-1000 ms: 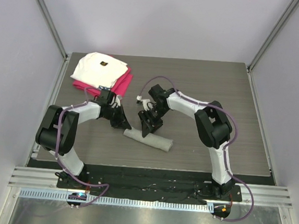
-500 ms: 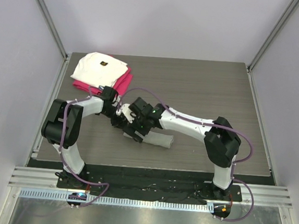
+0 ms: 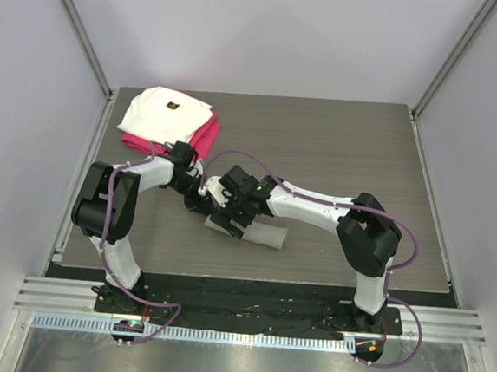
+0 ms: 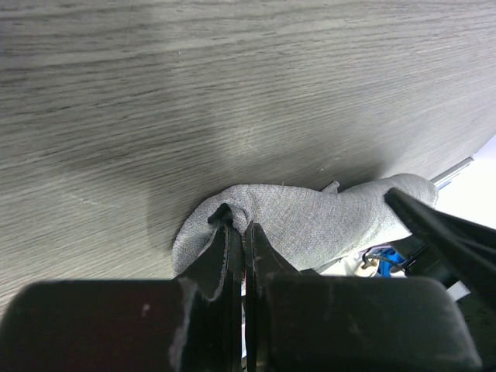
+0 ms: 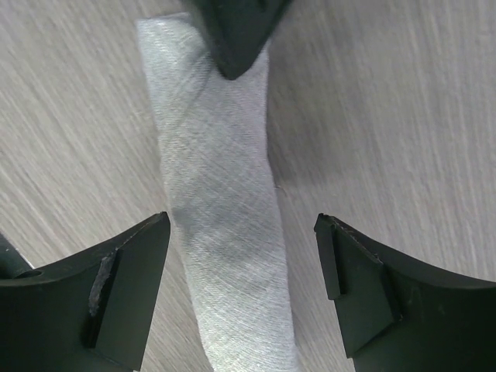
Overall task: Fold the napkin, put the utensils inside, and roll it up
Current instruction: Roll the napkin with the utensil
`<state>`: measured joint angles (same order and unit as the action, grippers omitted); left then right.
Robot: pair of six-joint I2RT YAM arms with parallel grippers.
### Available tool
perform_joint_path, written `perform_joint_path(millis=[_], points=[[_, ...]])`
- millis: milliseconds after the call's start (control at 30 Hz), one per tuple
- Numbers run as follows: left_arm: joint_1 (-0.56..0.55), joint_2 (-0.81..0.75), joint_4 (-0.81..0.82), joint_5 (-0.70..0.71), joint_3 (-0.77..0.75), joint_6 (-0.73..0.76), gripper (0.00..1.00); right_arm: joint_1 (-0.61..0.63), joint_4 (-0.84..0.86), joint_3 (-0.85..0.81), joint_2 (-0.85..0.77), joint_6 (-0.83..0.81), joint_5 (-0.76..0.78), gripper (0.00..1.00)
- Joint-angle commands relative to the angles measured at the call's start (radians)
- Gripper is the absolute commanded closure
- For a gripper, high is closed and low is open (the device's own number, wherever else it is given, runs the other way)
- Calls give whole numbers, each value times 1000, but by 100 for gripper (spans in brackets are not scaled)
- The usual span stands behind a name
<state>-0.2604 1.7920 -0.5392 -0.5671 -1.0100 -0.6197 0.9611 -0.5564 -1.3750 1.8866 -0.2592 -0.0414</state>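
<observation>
Rolled napkin (image 5: 221, 155) between spread right hand (image 5: 242, 232), left hand (image 4: 239, 229) pinching its end

The napkin (image 3: 266, 236) lies rolled on the desk (image 3: 347, 151), near its front middle. Behind it to the far left (well apart), the upper cloth (image 3: 163, 113) rests on the lower cloth (image 3: 207, 139).

Grey wood-grain table (image 3: 339, 142) between plain pale lilac walls (image 3: 271, 31), aluminium rail (image 3: 445, 327) at near edge.
</observation>
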Motion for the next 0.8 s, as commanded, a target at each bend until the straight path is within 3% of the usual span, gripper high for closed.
perform_joint_path(millis=[0, 267, 367, 433, 533, 633, 667, 733, 767], points=[[-2, 21, -45, 18, -29, 29, 100, 11, 19, 25, -30, 11, -55, 16], [-2, 37, -70, 15, -56, 38, 100, 11, 15, 65, -12, 14, -22, 18], [-2, 29, -68, 12, -58, 38, 100, 10, 19, 74, 9, 20, -2, 22], [-2, 21, -67, 9, -61, 38, 99, 5, 24, 82, 19, 34, 8, 30], [-2, 6, -82, 30, -78, 31, 85, -13, 38, 108, 19, 60, 11, 46], [-2, -25, -90, 52, -99, 23, 57, -39, 50, 137, 12, 95, 9, 58], [0, -31, -99, 59, -108, 23, 44, -48, 58, 149, 8, 107, 6, 59], [4, -55, -111, 90, -140, 23, 32, -83, 67, 162, 3, 156, 2, 61], [13, -63, -125, 102, -151, 23, 18, -97, 76, 174, -3, 175, 0, 62]])
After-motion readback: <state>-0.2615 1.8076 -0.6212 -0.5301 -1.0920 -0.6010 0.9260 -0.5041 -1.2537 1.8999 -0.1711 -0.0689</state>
